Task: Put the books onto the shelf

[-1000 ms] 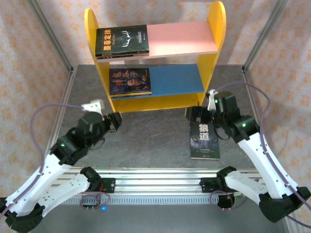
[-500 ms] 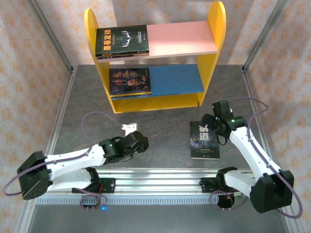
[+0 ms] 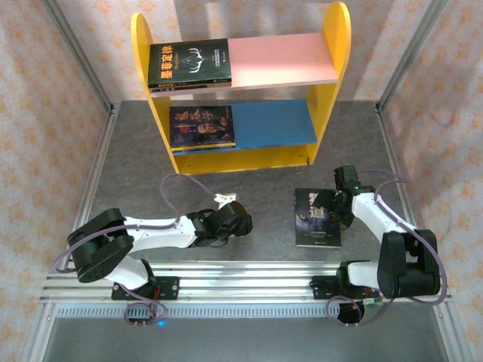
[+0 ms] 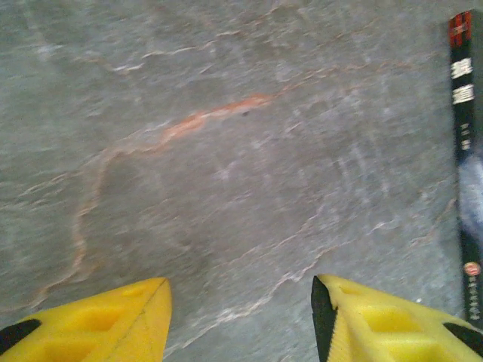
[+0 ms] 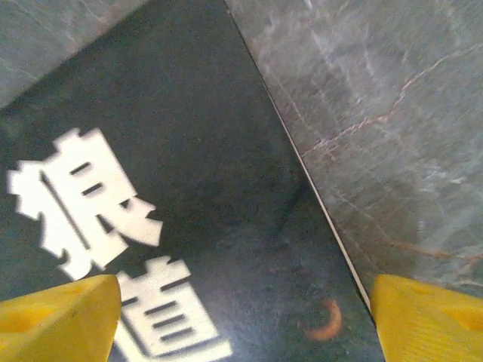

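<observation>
Right claw (image 3: 332,206) is hanging low over the upper right part of a dark book (image 3: 317,228) on the table, and its yellow fingers (image 5: 60,317) are standing wide apart with nothing gripped between them. In the right wrist view the cover of this book (image 5: 151,188) with big white characters is lying under the gap, and I cannot tell whether the fingers are touching it. Left claw (image 3: 243,220) is resting low near the front middle of the table, well apart from the book. Its fingers (image 4: 98,324) are also standing open, about half way, with only bare grey stone between them. In the left wrist view the spine of the same book (image 4: 464,151) is showing at the right edge. Grey table (image 3: 136,173) is carrying everything. At its far side the shelf (image 3: 336,45) is standing upright, with yellow round-topped side panels, a pink upper board (image 3: 283,60), a blue lower board (image 3: 272,124) and a yellow front lip (image 3: 241,158). A dark book with yellow characters (image 3: 189,64) is lying flat on the left half of the pink board. A second dark book with a portrait (image 3: 201,127) is lying flat on the left half of the blue board, directly below the first.
</observation>
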You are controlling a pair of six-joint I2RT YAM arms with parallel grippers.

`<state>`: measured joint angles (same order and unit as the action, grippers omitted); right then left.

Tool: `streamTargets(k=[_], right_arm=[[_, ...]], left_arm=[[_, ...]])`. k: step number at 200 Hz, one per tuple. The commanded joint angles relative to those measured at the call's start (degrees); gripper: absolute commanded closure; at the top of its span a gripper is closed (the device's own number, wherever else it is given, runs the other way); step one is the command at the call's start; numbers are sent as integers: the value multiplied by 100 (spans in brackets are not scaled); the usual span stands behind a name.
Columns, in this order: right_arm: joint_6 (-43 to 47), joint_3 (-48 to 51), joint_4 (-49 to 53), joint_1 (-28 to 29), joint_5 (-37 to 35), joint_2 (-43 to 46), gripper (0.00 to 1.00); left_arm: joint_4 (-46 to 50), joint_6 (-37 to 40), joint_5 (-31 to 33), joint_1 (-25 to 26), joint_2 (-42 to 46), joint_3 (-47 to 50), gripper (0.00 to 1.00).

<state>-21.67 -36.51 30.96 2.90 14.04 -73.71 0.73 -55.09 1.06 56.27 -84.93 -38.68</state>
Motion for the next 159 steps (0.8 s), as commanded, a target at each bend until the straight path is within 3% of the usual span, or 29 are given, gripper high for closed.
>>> streamTargets(k=[1,44,82,159], right_arm=[[129,15,-305,-26,671,-184,20],[-58,321,-784,412,1228,-163,29],[-432,420,-1210,1242,1214,-190,32],[-825,-127,-2030,2926,930,-1190,38]], left_arm=[[-247,-68,-78,27,-218,-263,47],[-5,230,-136,-208,-662,-552,44],[-850,318,-1000,-853,-909,-205,45],[-745,419,-1162,-996,-996,-65,45]])
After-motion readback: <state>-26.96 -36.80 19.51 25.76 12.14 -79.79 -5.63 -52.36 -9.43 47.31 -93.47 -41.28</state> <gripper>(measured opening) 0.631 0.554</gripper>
